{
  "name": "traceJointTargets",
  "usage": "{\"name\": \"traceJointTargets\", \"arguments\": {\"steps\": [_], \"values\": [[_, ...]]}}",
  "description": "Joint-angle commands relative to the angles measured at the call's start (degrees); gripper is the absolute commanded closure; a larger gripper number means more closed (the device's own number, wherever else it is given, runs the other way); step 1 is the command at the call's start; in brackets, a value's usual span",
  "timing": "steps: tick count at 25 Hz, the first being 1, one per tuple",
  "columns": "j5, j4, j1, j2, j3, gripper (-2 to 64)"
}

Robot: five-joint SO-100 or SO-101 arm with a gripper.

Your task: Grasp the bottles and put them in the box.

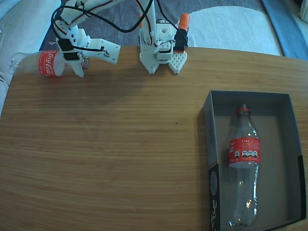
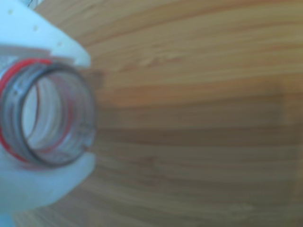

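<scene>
Open mouth of clear plastic Coca-Cola bottle (image 2: 45, 118), red neck ring, fills left of wrist view, clamped between white printed gripper (image 2: 52, 113) fingers above and below.

Fixed view: held bottle (image 1: 45, 63) lies near-horizontal at far left corner of wooden table (image 1: 106, 144), base projecting past the left edge; whether it is lifted clear cannot be told. Gripper (image 1: 79, 62) is closed on the neck end. Second clear red-labelled bottle (image 1: 243, 168) already lies lengthways in the shallow dark grey cardboard box (image 1: 208, 144) at near right corner, neck toward the arm. Risks, judged: neck-only grip leaves the long body cantilevered, so it may pivot or slip in transit. Free space beside the boxed bottle is narrow; a skewed release could catch the box wall or land on the first bottle.
</scene>
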Motion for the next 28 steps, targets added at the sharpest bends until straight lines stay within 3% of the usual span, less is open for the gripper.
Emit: {"name": "traceJointTargets", "arguments": {"steps": [1,6,16,28], "values": [[-0.09,0.18,0.35,0.35,-0.44,55.1],[-0.09,0.18,0.26,0.26,-0.35,61.8],[0.62,1.14,-1.85,1.14,-2.99,61.7],[0.62,1.32,-10.37,1.23,-16.52,61.7]]}}
